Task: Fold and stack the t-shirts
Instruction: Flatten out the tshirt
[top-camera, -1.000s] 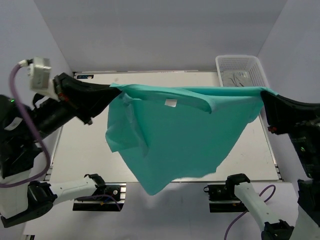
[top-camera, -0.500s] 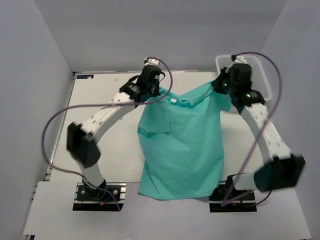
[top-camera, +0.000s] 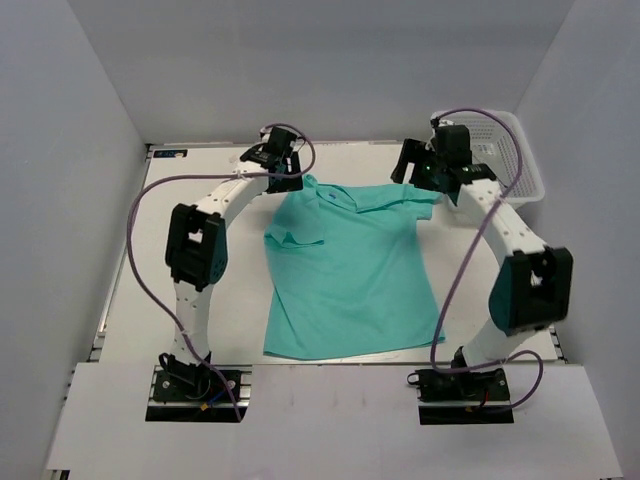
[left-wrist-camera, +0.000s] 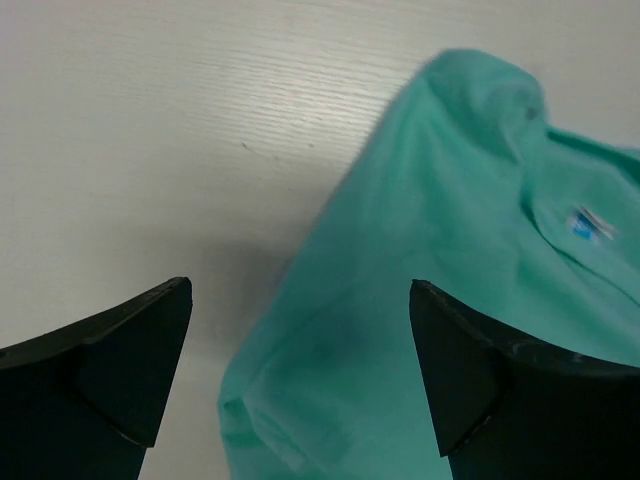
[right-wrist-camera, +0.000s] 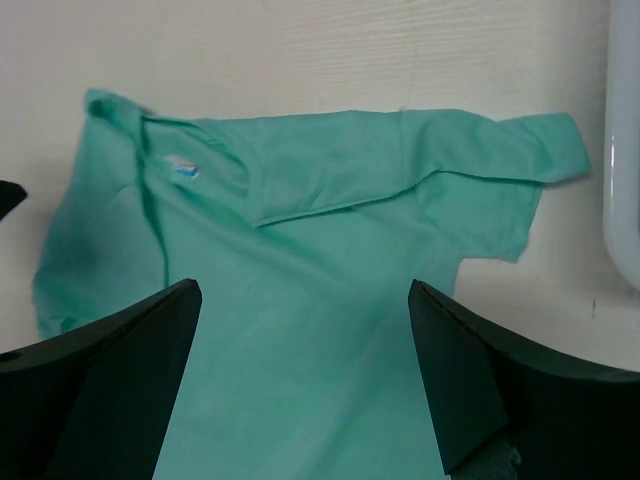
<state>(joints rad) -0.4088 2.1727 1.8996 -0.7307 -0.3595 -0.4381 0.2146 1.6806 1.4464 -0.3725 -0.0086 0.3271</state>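
Observation:
One teal-green t-shirt (top-camera: 350, 270) lies spread on the white table (top-camera: 240, 295), collar toward the far edge and hem toward the arm bases. Its left sleeve is partly folded in. My left gripper (top-camera: 283, 176) hovers open at the shirt's far left shoulder. In the left wrist view the cloth (left-wrist-camera: 430, 260) lies below the left gripper (left-wrist-camera: 300, 370), with nothing between its fingers. My right gripper (top-camera: 424, 178) is open above the far right sleeve. The right wrist view looks down on the collar and label (right-wrist-camera: 182, 168), with the right gripper (right-wrist-camera: 300, 385) empty over the shirt (right-wrist-camera: 330, 270).
A white mesh basket (top-camera: 510, 150) stands at the far right corner, and its rim (right-wrist-camera: 625, 150) shows at the right edge of the right wrist view. Purple cables arc off both arms. Grey walls close in the table on three sides.
The shirt hung stretched in the air between both shut grippers. It was then lowered toward the far edge, and both grippers opened and let it go, so it now lies flat.

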